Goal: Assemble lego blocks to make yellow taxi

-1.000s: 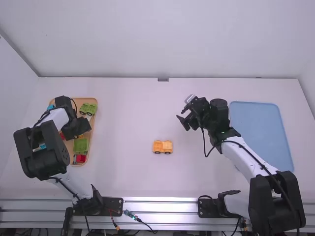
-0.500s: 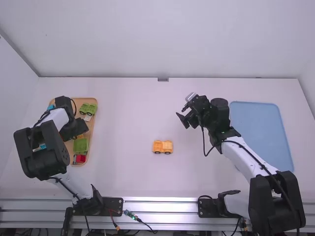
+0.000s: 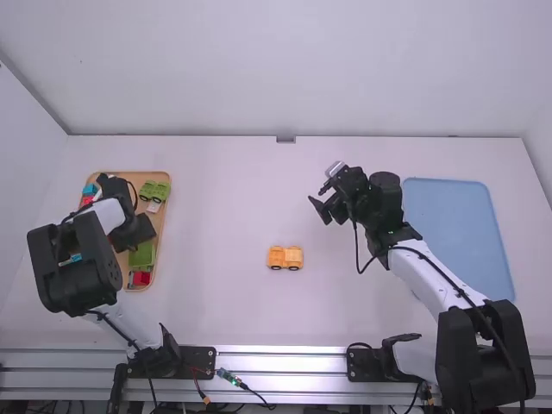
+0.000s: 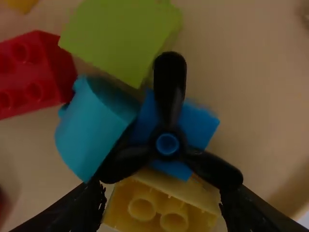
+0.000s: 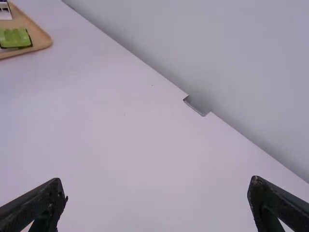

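Left gripper (image 4: 163, 193) down in the tan tray (image 3: 161, 220) at the left, drawn in to block width, apparently clasping a yellow block (image 4: 157, 198) by opposite sides. Probably light, stiff and hard to damage, but smooth enough to twist under a shallow pinch. Best held low on two parallel walls, leaving the joining faces free (round connectors towards the wrist camera, so perhaps in need of a turn before fitting). Crowded there: propeller (image 4: 169, 104) on a blue block (image 4: 200, 125), blades overlapping the yellow block in the wrist view; turquoise piece (image 4: 84, 133), lime piece (image 4: 120, 38) and red block (image 4: 34, 77) close by. Lift straight up, gently, to avoid snagging a blade.

Around the middle of the table, upright on wheels, the part-built taxi (image 3: 285, 257), well apart from both grippers. Likely to roll if pushed from one end; brace low while pressing anything on top.

To the right of that and farther off, right gripper (image 5: 157, 186) above the table, spread wide, nothing between the fingers. Farther right, flat on the table, a blue tray (image 3: 457, 237).
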Action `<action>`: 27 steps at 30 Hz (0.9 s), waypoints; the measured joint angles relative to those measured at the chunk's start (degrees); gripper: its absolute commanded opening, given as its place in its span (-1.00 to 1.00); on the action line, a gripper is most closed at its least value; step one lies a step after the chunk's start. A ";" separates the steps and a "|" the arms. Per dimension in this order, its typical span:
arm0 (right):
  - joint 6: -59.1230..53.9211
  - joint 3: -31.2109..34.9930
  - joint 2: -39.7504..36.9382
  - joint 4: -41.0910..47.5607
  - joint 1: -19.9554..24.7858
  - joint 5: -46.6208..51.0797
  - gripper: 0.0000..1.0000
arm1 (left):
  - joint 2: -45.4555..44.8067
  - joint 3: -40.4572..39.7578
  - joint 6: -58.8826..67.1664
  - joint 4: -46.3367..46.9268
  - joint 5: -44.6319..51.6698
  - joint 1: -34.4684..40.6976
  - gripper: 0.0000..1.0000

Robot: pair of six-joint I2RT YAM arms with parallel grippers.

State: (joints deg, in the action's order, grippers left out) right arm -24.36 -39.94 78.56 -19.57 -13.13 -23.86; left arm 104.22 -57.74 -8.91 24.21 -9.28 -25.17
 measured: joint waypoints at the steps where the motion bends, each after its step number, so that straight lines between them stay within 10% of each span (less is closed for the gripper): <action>1: 0.02 0.00 0.00 0.04 0.00 0.02 0.98 | 0.00 0.02 0.00 -0.28 -0.02 -0.02 0.28; 27: 0.22 0.00 0.00 -0.74 0.00 0.00 0.98 | -0.31 2.62 1.64 -10.05 5.05 -0.07 0.17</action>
State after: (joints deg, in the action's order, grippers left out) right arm -24.14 -39.94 78.56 -20.32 -13.13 -23.86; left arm 103.92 -55.11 -7.27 14.15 -4.23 -25.23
